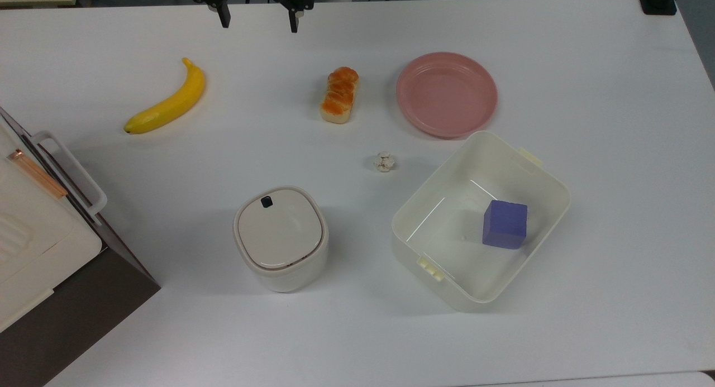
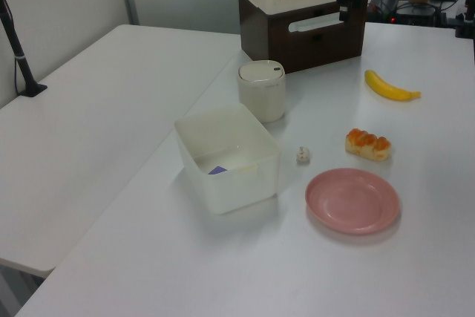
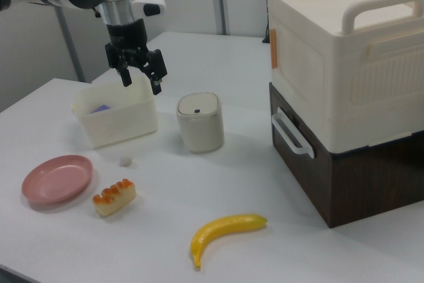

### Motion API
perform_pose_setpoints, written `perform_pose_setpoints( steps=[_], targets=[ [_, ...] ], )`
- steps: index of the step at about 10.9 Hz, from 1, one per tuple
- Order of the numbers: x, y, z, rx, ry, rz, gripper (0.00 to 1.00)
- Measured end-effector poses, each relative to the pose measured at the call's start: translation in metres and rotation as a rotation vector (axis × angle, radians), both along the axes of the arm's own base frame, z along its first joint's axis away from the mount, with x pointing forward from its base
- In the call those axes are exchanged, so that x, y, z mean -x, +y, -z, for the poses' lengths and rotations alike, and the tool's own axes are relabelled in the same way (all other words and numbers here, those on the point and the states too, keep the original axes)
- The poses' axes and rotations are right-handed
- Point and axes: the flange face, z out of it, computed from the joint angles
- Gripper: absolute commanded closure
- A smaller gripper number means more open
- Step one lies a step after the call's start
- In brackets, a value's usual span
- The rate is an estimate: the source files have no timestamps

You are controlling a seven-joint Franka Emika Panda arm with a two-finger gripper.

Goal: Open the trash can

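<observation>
End effector (image 1: 258, 19) is up at the far edge of the tabletop (image 1: 614, 96) in the top view, fingers spread wide, nothing between them, pointing down, clear of everything; in the right view it (image 3: 140, 79) hangs in the air above the tub and the trash can. Trash can (image 1: 281, 237) sits near the tabletop's middle, lid flat and closed, black button (image 1: 266, 201) on the lid edge that faces the end effector; same can in the left view (image 2: 262, 90) and the right view (image 3: 199, 121). On the top view's right of it, apart, the lidless cream tub (image 1: 544, 177) with a purple block (image 1: 505, 224) inside. A small crumpled white ball (image 1: 384, 161) lies between can, tub and bread roll (image 1: 339, 94). Pink plate (image 1: 446, 93) just beside the tub's far corner, not clearly touching. Banana (image 1: 168, 99) lies on the top view's left, well apart from the can. Cream box with handles on a dark brown base (image 3: 344, 91) stands at the tabletop's edge, near the can on the right view's right
</observation>
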Motion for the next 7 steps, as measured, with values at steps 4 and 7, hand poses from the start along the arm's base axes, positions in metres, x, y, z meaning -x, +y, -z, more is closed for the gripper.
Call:
perform_pose_setpoints(
  steps=[4, 7],
  targets=[
    [-0.001, 0.012, 0.004, 0.023, 0.010, -0.071, 1.00],
    [-0.023, 0.018, 0.006, 0.065, -0.111, -0.046, 1.00]
  ],
)
